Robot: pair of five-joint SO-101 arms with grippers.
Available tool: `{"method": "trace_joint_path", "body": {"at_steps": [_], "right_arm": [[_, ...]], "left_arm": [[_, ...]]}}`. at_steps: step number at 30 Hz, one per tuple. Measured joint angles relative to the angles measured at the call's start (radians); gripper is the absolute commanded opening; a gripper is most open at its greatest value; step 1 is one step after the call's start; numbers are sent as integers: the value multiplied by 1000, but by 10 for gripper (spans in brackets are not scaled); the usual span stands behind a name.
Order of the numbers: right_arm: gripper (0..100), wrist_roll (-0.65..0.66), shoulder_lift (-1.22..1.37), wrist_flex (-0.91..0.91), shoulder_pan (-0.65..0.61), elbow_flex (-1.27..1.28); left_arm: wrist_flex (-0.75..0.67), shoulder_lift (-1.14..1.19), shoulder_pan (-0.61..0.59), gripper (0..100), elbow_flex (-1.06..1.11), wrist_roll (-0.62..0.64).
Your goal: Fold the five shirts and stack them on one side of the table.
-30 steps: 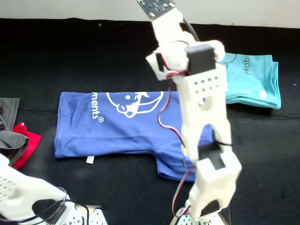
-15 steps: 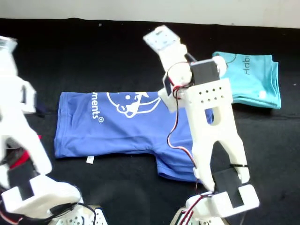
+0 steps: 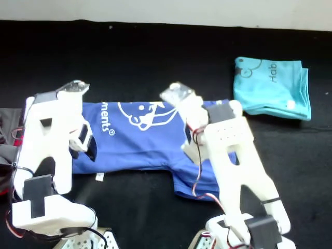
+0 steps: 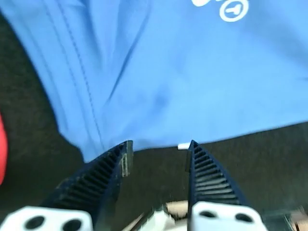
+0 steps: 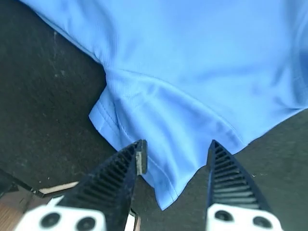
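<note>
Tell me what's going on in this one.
Both arms are over the blue shirt, which lies on the black table and is folded in half lengthwise. The left gripper is open at the shirt's edge near a corner. The right gripper is open over a sleeve. A folded teal shirt lies on the right side, and grey and red clothes sit at the left edge.

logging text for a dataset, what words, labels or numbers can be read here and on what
Blue shirt: white lettering beside a white drawing, cut off at the shirt's edge; no whole word reads.
Teal shirt: dark lettering cut off at the fold; incomplete.
Tag at the blue shirt's hem: too small to read.
No numbers.
</note>
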Motion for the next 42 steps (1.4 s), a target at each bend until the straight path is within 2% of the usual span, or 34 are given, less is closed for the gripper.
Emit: {"method": "trace_joint_path", "body": {"at_steps": [10,15,20,25,32,38,42], "right_arm": [[202,0,-25,-164,0,245],[202,0,-31,-213,0,316],[202,0,-37,-169,-14,319],[152,0,-38,-130,-109,310],[149,-21,-38,-135,-244,313],[146,-21,-38,-284,-236,414],[146,18,-38,-367,-183,445]], "left_arm": [[-325,-26,-103,192,233,2],[-345,-32,-103,192,247,40],[-345,-34,-103,192,247,60],[-361,-40,-103,192,262,60],[-370,-41,-103,192,270,60],[-370,-41,-103,192,272,60],[-370,-41,-103,192,272,60]]}}
